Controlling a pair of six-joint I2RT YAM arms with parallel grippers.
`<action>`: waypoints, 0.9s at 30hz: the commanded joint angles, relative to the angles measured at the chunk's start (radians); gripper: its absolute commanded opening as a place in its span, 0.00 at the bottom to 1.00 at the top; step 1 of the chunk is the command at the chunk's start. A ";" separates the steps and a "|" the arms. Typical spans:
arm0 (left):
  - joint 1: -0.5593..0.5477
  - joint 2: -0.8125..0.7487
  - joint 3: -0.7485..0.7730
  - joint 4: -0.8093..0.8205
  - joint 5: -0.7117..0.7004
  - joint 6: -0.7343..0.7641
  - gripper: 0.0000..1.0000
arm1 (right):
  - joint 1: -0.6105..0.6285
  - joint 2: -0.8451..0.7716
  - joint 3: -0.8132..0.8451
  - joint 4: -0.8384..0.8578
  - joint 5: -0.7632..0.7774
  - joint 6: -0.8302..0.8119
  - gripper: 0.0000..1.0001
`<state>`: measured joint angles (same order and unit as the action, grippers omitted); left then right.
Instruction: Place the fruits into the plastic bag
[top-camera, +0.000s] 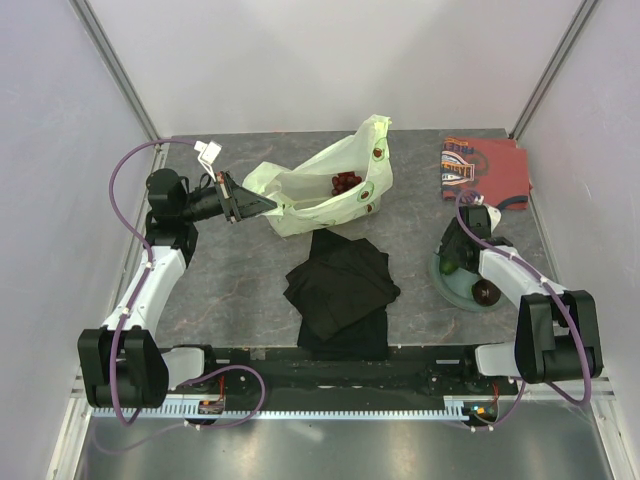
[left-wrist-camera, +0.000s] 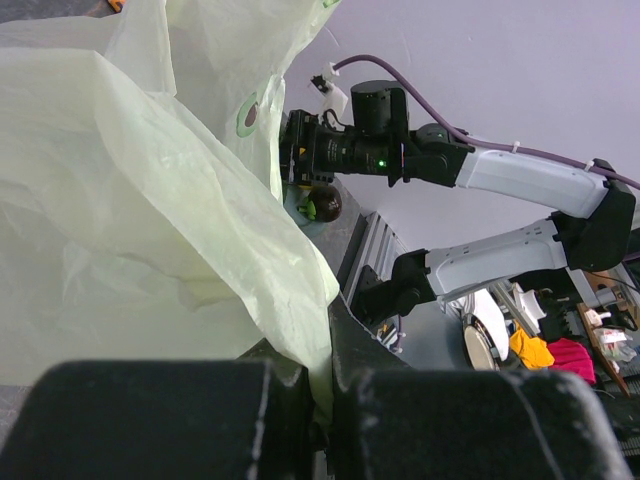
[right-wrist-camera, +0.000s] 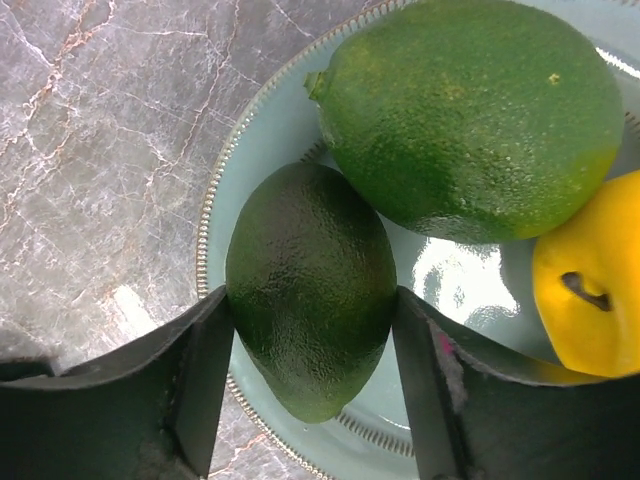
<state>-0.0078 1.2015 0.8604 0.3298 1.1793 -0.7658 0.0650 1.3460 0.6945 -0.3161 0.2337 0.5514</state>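
The pale yellow-green plastic bag (top-camera: 330, 185) lies at the back centre with its mouth open, and the dark red grape bunch (top-camera: 345, 182) is inside. My left gripper (top-camera: 256, 206) is shut on the bag's left edge (left-wrist-camera: 300, 330) and holds it up. My right gripper (top-camera: 457, 258) is down over the grey-green plate (top-camera: 462, 292). In the right wrist view its fingers (right-wrist-camera: 205, 340) press both sides of a dark green fruit (right-wrist-camera: 310, 250). A larger green fruit (right-wrist-camera: 470, 110) and a yellow fruit (right-wrist-camera: 590, 280) lie beside it on the plate (right-wrist-camera: 260, 150). A dark maroon fruit (top-camera: 487, 292) sits at the plate's near side.
A folded black cloth (top-camera: 340, 290) lies in the middle, between the arms and in front of the bag. A red-orange patterned cloth (top-camera: 485, 170) lies at the back right, behind the plate. White walls close in the table on three sides.
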 joint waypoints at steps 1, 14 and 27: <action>0.000 -0.016 0.023 -0.002 -0.004 0.048 0.02 | -0.007 -0.001 -0.010 0.041 -0.010 0.015 0.62; 0.000 -0.014 0.023 -0.005 -0.006 0.049 0.02 | -0.007 -0.142 0.013 -0.001 -0.097 -0.011 0.31; 0.000 -0.014 0.023 -0.006 -0.007 0.052 0.02 | -0.005 -0.402 -0.041 0.176 -0.416 -0.054 0.17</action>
<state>-0.0078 1.2015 0.8604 0.3195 1.1793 -0.7650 0.0616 1.0267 0.6769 -0.2695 -0.0219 0.5083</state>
